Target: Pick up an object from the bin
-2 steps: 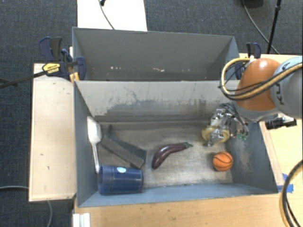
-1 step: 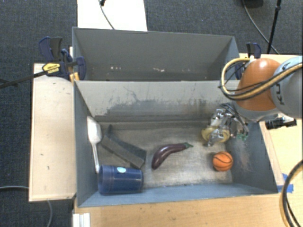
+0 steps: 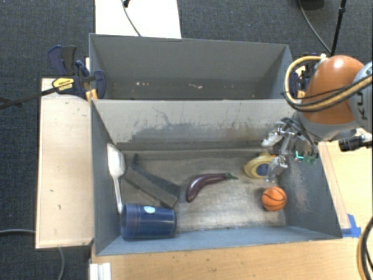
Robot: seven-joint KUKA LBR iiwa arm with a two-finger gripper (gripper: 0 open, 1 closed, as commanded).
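Observation:
My gripper hangs at the right side of the bin, its metal fingers pointing down and spread, with nothing seen between them. Just under and left of it lies a yellowish tape roll on the bin floor. A small orange ball rests a little below the gripper, near the bin's front right. A dark purple aubergine lies in the middle of the floor, left of the tape roll.
At the left lie a white spoon along the wall, a dark grey flat block and a blue cup on its side in the front left corner. The arm's orange cover and cables stand above the bin's right rim.

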